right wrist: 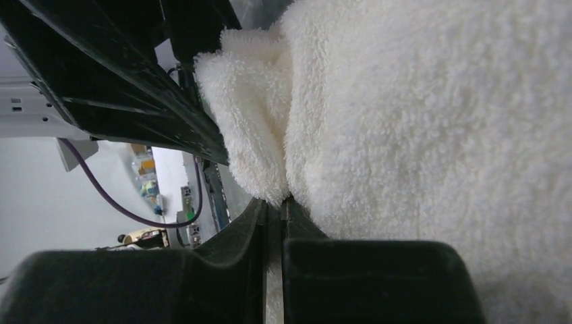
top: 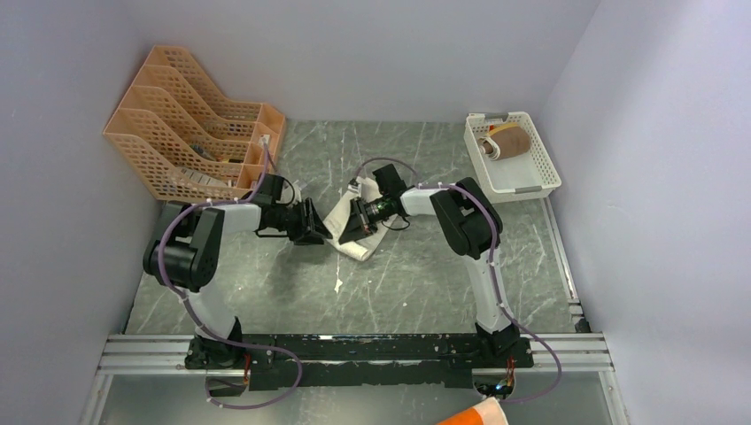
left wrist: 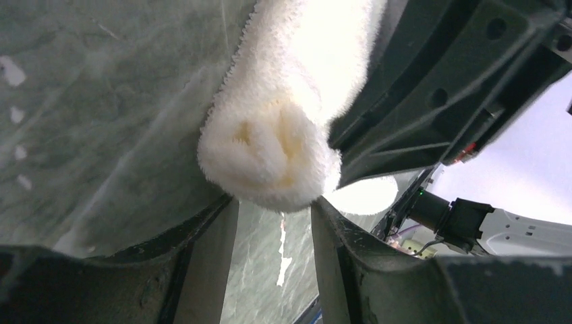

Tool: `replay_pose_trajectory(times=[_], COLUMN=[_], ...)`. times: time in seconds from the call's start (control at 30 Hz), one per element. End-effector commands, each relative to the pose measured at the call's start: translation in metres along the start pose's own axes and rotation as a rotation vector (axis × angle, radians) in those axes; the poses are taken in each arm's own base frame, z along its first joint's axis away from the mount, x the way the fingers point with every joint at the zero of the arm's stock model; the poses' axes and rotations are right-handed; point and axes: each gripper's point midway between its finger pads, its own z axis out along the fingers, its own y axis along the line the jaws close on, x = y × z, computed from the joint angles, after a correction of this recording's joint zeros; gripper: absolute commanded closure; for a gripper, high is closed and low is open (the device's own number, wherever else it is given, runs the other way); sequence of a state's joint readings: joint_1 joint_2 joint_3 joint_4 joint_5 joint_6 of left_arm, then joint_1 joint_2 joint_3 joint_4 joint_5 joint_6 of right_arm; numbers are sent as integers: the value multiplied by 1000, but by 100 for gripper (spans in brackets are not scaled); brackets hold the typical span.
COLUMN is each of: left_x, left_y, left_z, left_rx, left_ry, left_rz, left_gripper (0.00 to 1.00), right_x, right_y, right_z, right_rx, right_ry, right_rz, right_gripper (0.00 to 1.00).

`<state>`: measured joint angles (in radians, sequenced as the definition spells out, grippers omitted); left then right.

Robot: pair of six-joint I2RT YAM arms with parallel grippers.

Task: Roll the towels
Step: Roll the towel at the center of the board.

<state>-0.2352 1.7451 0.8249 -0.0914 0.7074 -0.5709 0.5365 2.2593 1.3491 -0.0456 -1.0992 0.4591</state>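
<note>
Rack: an orange mesh file rack point(top: 190, 133) stands at the far left of my green marbled surface point(top: 266, 283), against the wall.
Left pincer: my left pincer point(left wrist: 273, 226) lies low over the surface. Its fingers are apart and nothing is clamped. The rolled end of the towel sits right at their tips.
Towel: the white terry towel point(top: 360, 251) lies mid-surface between my two pincers. One part is rolled into a tube and the rest lies loose on the surface.
Right pincer: my right pincer point(right wrist: 275, 219) faces the left one from the other side of the towel, fingers drawn together on a fold of it.
Basket: a white plastic basket point(top: 549, 164) sits at the far right, well apart from the towel. It holds something tan that I cannot make out.
</note>
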Motion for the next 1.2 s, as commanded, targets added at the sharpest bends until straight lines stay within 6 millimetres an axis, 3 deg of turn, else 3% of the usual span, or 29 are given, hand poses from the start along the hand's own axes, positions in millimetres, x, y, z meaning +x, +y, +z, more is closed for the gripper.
replay_pose_trajectory(times=[0.0, 0.07, 0.17, 0.27, 0.37, 0.5, 0.63, 0.73, 0.93, 1.17], left_x=[-17, -17, -16, -14, -11, -9, -5, -2, 1, 4], left_y=[-5, 1, 11, 20, 26, 30, 35, 39, 43, 46], left_z=[15, 21, 25, 26, 27, 29, 31, 32, 34, 36], left_rx=[5, -22, -67, -110, -137, -151, -163, -171, -178, -177], left_ry=[-32, -24, -11, 4, 21, 44, 70, 88, 112, 134], left_rz=[29, 23, 7, -2, -5, -6, -8, -8, -9, -19], left_gripper=[45, 46, 47, 47, 47, 47, 48, 48, 48, 47], right_x=[3, 3, -2, -14, -22, -25, -21, -15, -1, 2], right_y=[-18, -24, -30, -28, -28, 7, 48, 61, 43, 35], right_z=[-2, -5, -14, -34, -59, -76, -66, -53, -22, -6], right_rx=[75, 131, 261, 468, 707, 891, 906, 904, 967, 1009], right_ry=[11, 23, 35, 9, -30, -117, -182, -164, -31, 14], right_rz=[17, 2, -70, -207, -337, -564, -736, -806, -868, -926], right_gripper=[96, 91, 75, 55, 48, 45, 45, 45, 44, 45])
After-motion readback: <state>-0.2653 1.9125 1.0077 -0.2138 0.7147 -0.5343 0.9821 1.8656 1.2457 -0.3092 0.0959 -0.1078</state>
